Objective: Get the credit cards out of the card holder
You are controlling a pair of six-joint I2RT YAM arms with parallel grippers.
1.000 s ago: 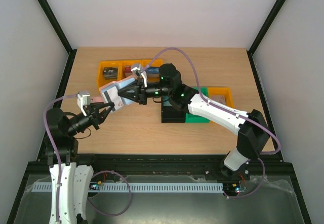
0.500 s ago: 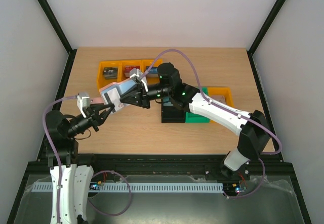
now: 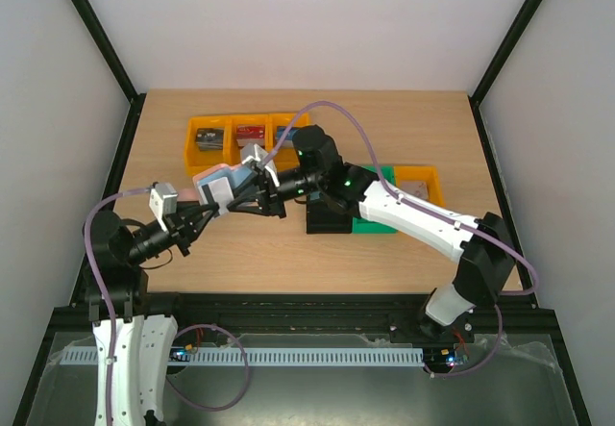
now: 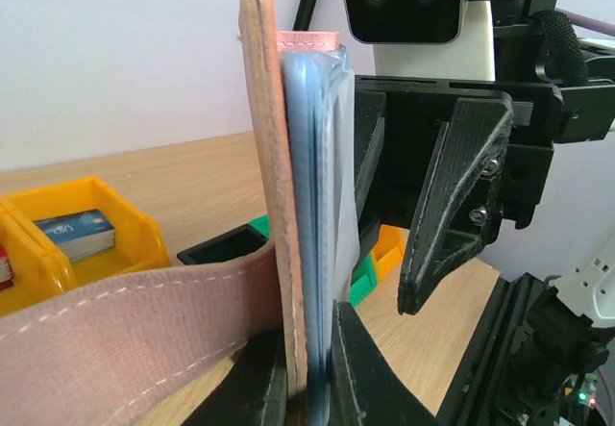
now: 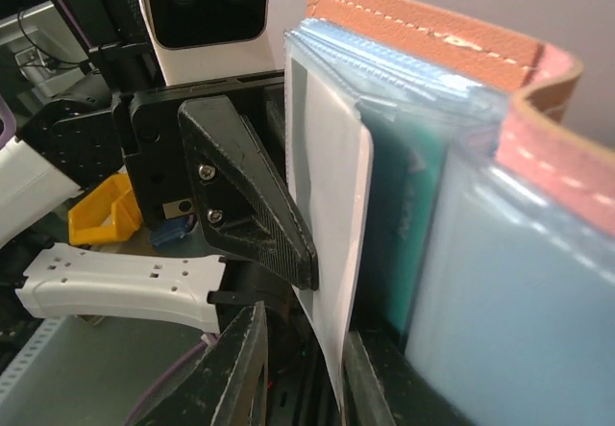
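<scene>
The card holder (image 3: 213, 176) is held up off the table, reddish-brown outside (image 5: 432, 32) and pale blue inside. My left gripper (image 4: 309, 335) is shut on its lower edge, pinching it edge-on (image 4: 288, 205). A white card (image 5: 332, 243) stands out of the front sleeve, with a teal card (image 5: 394, 224) behind it. My right gripper (image 5: 307, 330) straddles the white card's lower corner, jaws apart. The card rests against the right-hand finger, and a gap shows at the left-hand one. From above, the right gripper (image 3: 242, 195) meets the left gripper (image 3: 197, 216) at the holder.
A row of yellow bins (image 3: 235, 137) holding small items stands at the back left. A black box (image 3: 325, 220), a green bin (image 3: 377, 224) and another yellow bin (image 3: 423, 182) lie under the right arm. Bare wood lies near the front edge.
The right gripper has slid nearer along the holder and its jaws have parted. The left gripper and the holder shifted slightly nearer, grip unchanged.
</scene>
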